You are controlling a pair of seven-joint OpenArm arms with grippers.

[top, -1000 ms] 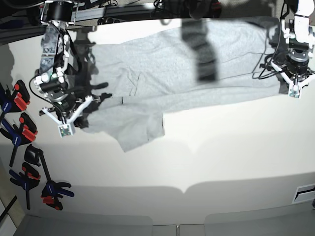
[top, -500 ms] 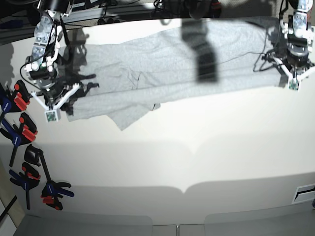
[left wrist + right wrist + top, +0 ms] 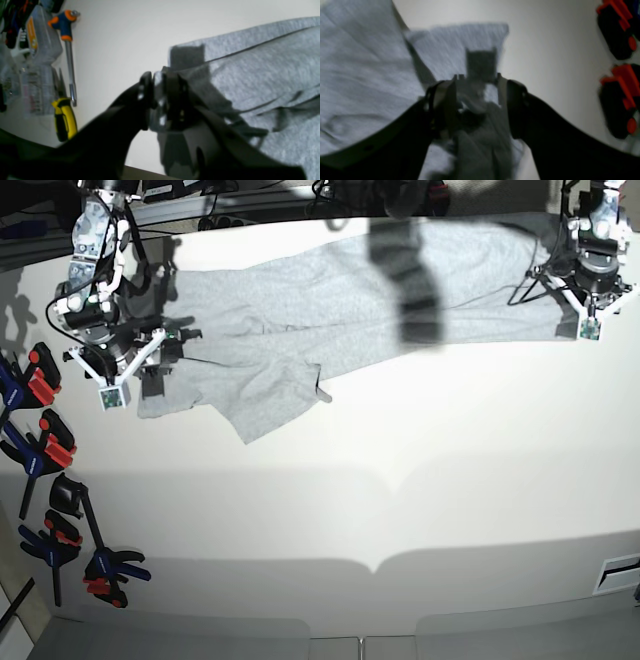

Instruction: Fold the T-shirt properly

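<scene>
The grey T-shirt (image 3: 330, 305) lies stretched between both arms along the far side of the pale surface (image 3: 420, 480). The right end effector (image 3: 476, 82), jaws spread wide, stands over one end with cloth beneath and between them. The left end effector (image 3: 160, 97), jaws narrowly parted around a fold, meets the other end's corner.

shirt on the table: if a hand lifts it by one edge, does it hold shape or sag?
Probably sags: the T-shirt lies in soft creases and overlapping folds, so it looks limp, not stiff. Likely light, since the layers look thin at the edge. A push would probably bunch it, as at the rumpled corner.
</scene>
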